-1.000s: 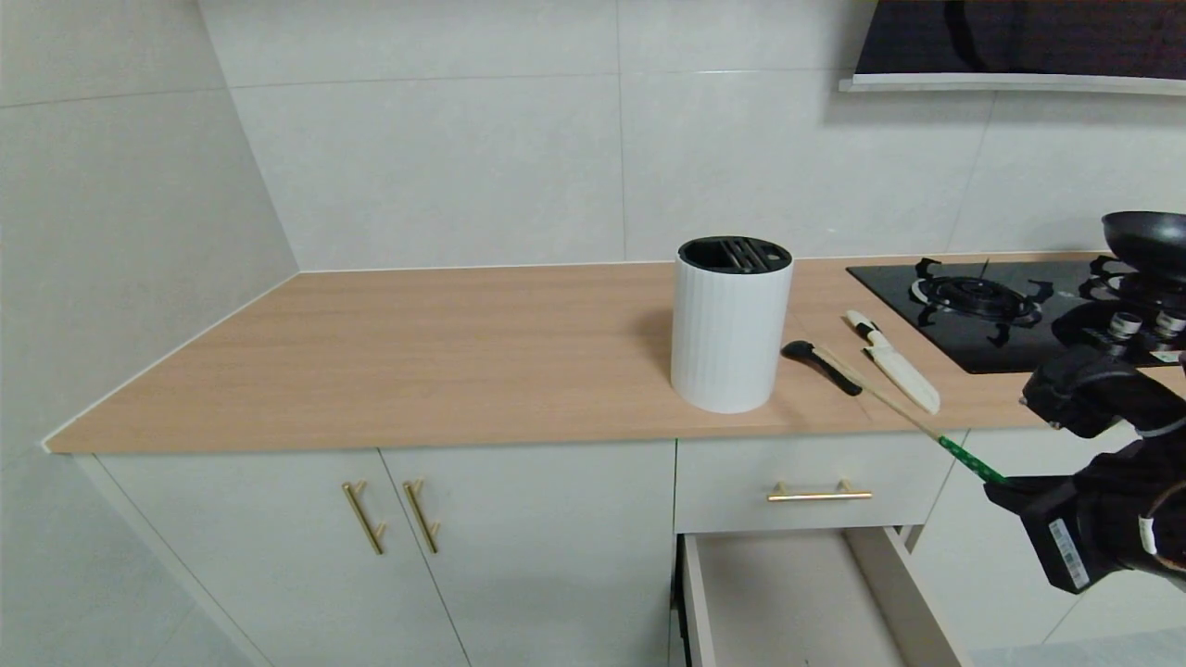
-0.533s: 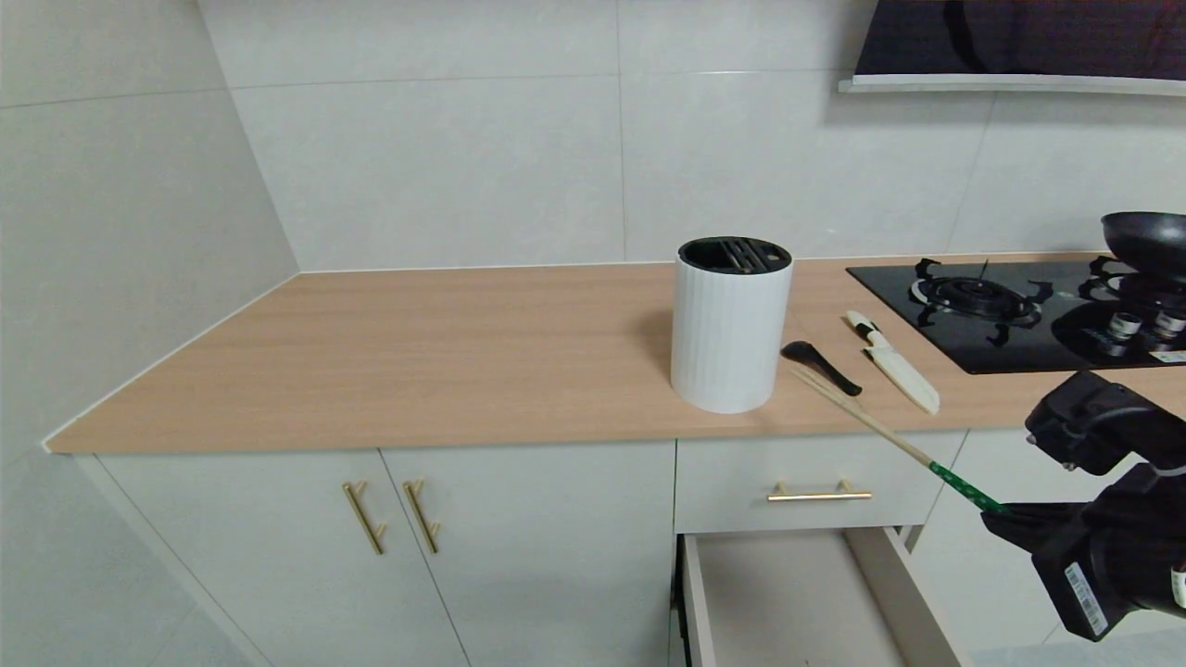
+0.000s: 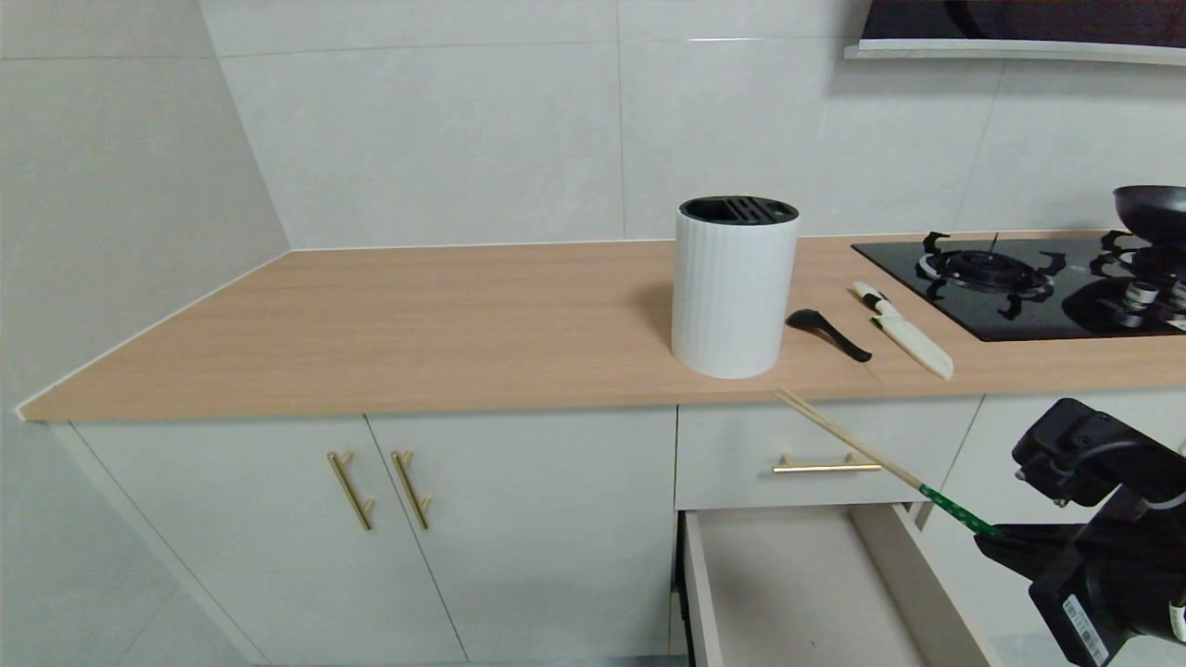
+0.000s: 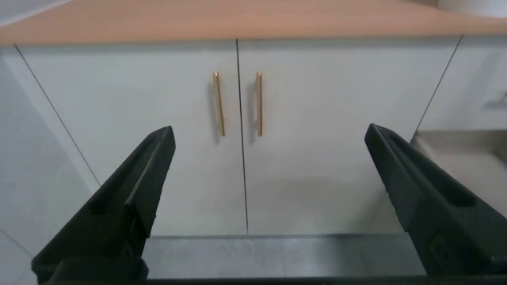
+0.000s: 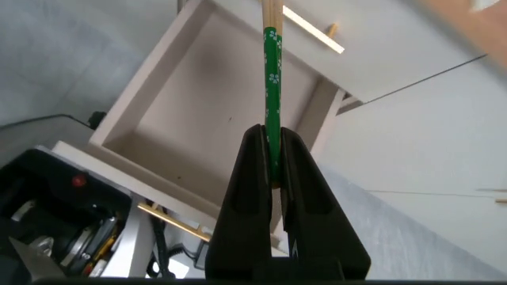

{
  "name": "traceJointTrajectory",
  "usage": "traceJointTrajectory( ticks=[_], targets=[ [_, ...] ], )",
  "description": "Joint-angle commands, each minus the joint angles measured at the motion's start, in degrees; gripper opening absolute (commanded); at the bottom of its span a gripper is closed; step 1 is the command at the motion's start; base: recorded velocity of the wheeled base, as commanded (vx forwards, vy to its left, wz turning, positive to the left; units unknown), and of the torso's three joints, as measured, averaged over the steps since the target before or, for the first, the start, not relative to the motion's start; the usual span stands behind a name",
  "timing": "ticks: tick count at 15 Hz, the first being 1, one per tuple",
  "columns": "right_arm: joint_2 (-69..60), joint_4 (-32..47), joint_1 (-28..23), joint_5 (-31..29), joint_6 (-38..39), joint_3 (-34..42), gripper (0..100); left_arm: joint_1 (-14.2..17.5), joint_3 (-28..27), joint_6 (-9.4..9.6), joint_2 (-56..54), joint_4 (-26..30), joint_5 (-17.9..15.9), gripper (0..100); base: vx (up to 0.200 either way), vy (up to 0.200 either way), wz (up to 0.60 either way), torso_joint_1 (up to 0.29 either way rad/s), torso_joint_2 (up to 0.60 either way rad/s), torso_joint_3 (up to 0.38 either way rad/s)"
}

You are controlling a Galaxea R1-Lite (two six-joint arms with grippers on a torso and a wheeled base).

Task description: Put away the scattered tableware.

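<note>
Jaws of the right gripper (image 3: 993, 534) are clamped on the green end of the chopsticks (image 3: 862, 454), low at the right of the head view. The sticks slant up and left through the air, across the front of a closed drawer above an open one (image 3: 797, 593), with their tips just under the worktop (image 3: 417, 324) edge. Jaws of the left gripper (image 4: 269, 138) stand wide apart with nothing between them, facing the cupboard doors. Right of centre on the worktop stands a white holder (image 3: 732, 296) with a slotted black top. A black spoon (image 3: 827, 333) and a knife (image 3: 903, 343) lie just right of it. By my reading the job is at an early stage: the chopsticks are lifted but not yet stowed, and the spoon and knife are untouched.
</note>
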Motion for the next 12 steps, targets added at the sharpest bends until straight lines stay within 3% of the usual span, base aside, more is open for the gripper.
traceJointTrajectory(
  ticks=[1, 12],
  targets=[
    [0.29, -0.01, 0.55, 0.01, -0.10, 0.26, 0, 0.07, 0.00, 0.00, 0.01, 0.00, 0.04, 100, 0.000, 0.000, 0.00, -0.198, 0.49, 0.271],
    [2.23, -0.45, 1.60, 0.19, -0.10, 1.40, 0, -0.02, 0.00, 0.00, 0.01, 0.00, 0.04, 100, 0.000, 0.000, 0.00, -0.179, 0.47, 0.289]
  ],
)
